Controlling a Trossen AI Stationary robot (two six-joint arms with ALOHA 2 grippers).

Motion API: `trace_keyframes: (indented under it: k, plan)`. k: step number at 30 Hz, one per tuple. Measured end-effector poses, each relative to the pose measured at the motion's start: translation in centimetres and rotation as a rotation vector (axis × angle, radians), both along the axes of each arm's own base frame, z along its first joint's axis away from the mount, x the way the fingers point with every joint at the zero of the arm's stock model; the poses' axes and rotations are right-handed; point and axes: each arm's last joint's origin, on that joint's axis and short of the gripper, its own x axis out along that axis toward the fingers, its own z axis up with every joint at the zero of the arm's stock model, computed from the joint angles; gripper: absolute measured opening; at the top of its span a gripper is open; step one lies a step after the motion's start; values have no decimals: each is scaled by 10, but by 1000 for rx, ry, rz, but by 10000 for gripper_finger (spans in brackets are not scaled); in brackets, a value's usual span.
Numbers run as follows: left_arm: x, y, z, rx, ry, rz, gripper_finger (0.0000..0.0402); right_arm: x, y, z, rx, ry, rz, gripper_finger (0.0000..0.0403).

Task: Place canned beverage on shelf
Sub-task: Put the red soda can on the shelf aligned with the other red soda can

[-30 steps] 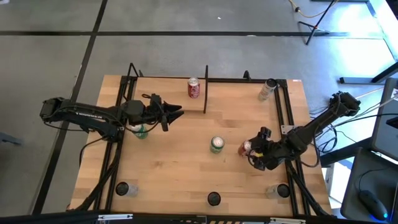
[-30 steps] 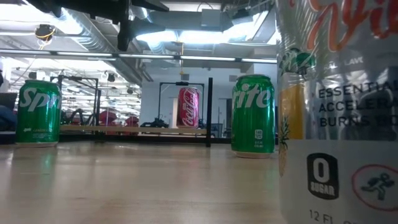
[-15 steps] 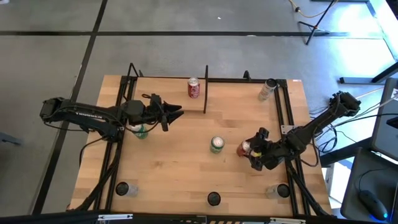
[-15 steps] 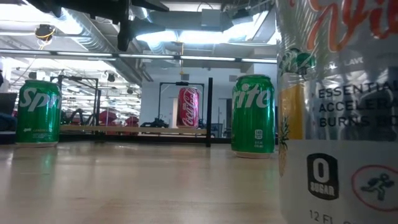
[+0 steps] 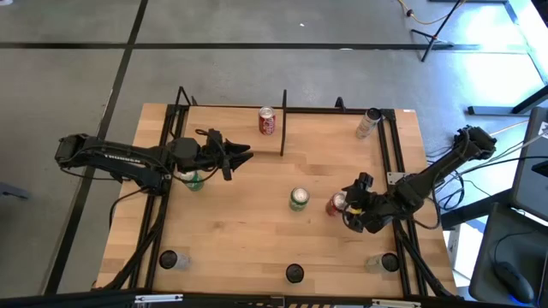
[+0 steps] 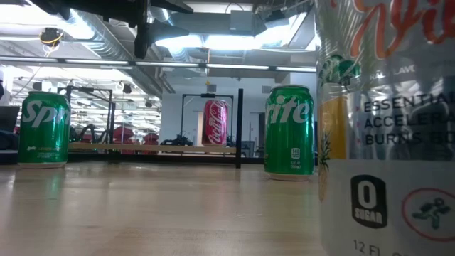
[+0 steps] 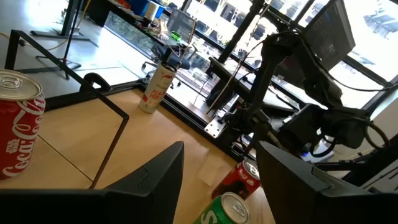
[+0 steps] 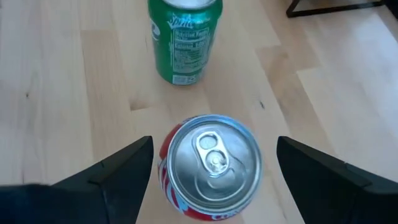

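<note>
A red can (image 8: pixel 211 165) stands upright on the tabletop right of centre, and it also shows in the high view (image 5: pixel 336 204). My right gripper (image 8: pixel 214 144) is open. Its fingers (image 8: pixel 118 171) stand on either side of this can with a gap on each side; in the high view my right gripper (image 5: pixel 346 208) comes from the table's right. Another red can (image 5: pixel 266 121) stands on the shelf (image 5: pixel 224 120) at the far edge. My left gripper (image 5: pixel 238 156) is open and empty, hovering left of centre, above a green can (image 5: pixel 193 180).
A green can (image 5: pixel 298 198) stands at the table's centre, just left of the red can. A silver can (image 5: pixel 368 122) stands at the far right. A black upright rod (image 5: pixel 283 124) bounds the shelf's right end. Dark round things (image 5: pixel 294 274) sit along the near edge.
</note>
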Motion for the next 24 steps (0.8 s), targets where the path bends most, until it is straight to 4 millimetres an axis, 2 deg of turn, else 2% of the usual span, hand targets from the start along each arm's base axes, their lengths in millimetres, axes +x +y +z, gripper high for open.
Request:
trace_keyframes:
  k: [9,18,21,24]
  plan:
    - [0,0,0,1,0,0,195,-3,-2,-27,40,-10,-30,328]
    - [0,0,0,1,0,1,195,-1,-1,-38,73,-65,-34,327]
    - [0,0,0,1,0,0,195,-2,-1,-38,77,-62,-31,310]
    - [0,0,0,1,0,0,195,-1,-1,-37,65,-73,-42,270]
